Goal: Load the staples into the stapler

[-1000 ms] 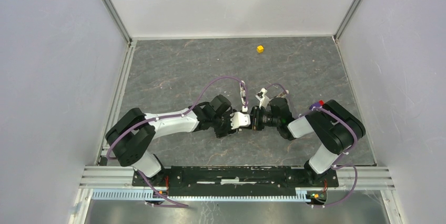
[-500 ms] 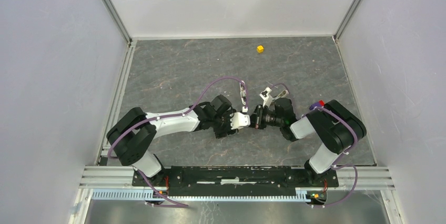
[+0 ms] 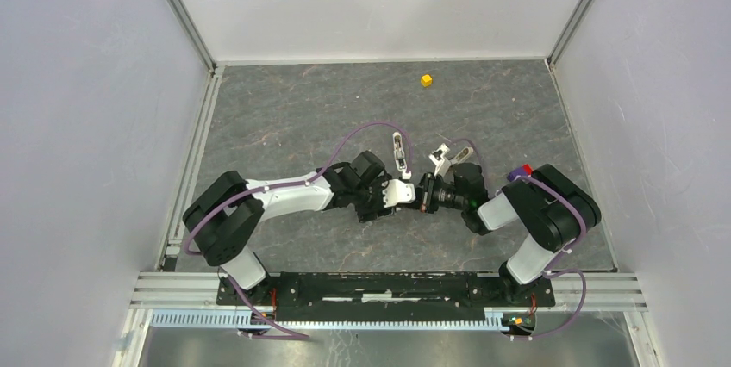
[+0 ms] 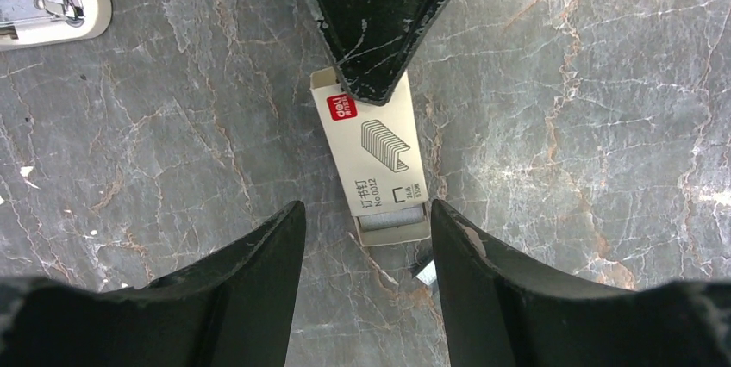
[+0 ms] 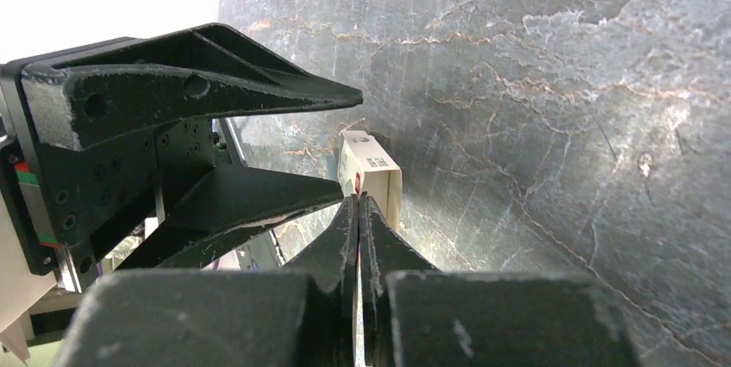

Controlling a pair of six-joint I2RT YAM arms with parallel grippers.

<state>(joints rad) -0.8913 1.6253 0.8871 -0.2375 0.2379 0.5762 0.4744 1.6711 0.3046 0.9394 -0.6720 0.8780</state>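
Observation:
A pale card staple box [image 4: 372, 147] with a red logo lies on the grey marble table. The staples [image 4: 392, 222] show as a silvery-grey block with a pale rim at the box's open near end. My left gripper [image 4: 366, 212] is open, with one finger on each side of that end and not touching it. My right gripper [image 5: 358, 199] is shut and empty, and its tip [image 4: 371, 74] rests on the far end of the box [image 5: 371, 169]. The white stapler [image 4: 47, 5] lies open just behind the grippers, metal channel up. In the top view the grippers [image 3: 412, 193] meet tip to tip.
A small silvery scrap [image 4: 426, 272] lies on the table by my left gripper's right finger. A small yellow cube [image 3: 426, 80] sits far back. Enclosure walls ring the table and a metal rail [image 3: 388, 285] runs along the near edge.
Both wrists have shifted slightly to the right in the top view, still meeting over the box. The right wrist has rolled a little.

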